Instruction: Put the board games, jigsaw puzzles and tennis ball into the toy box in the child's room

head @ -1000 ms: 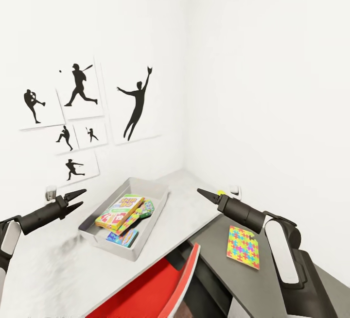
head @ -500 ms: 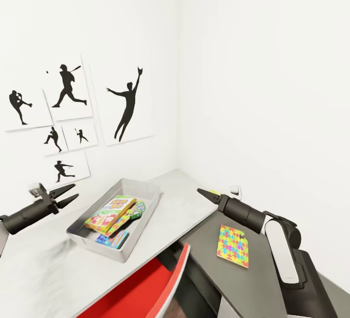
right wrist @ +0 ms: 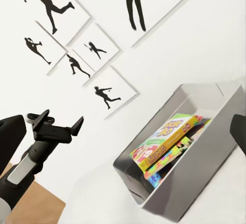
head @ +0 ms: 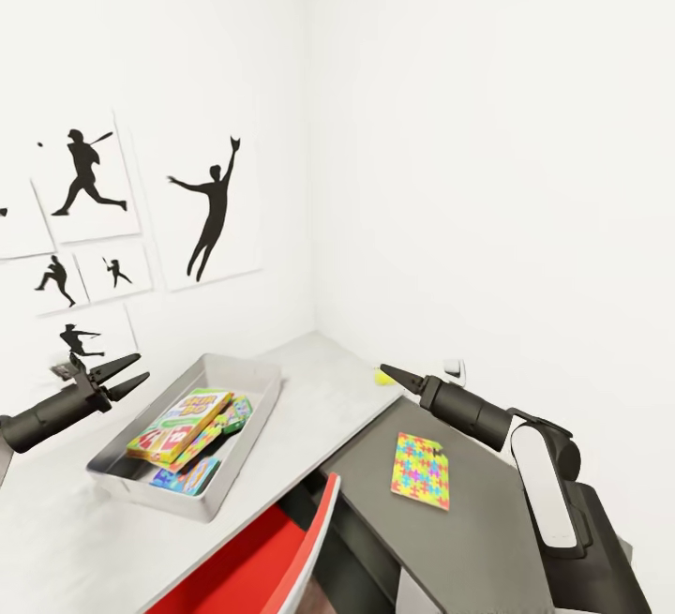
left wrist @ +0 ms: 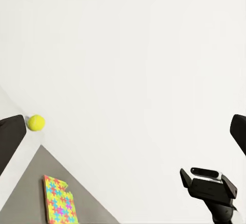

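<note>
Toy box (head: 246,425) sat lower left on the pale table (head: 309,389), its long axis running up toward the corner, with the SKIP-BO game (head: 180,425) and other boxes lying lengthwise inside. One puzzle (head: 421,471) lay flat on the dark lower section, lower centre; the ball (head: 383,376) rested at the wall. A red chair (head: 281,548) stood below. Left claw (head: 122,374) hung spread and empty beside the box; right claw (head: 386,372) was spread open, seen edge-on near the ball, holding nothing.
</note>
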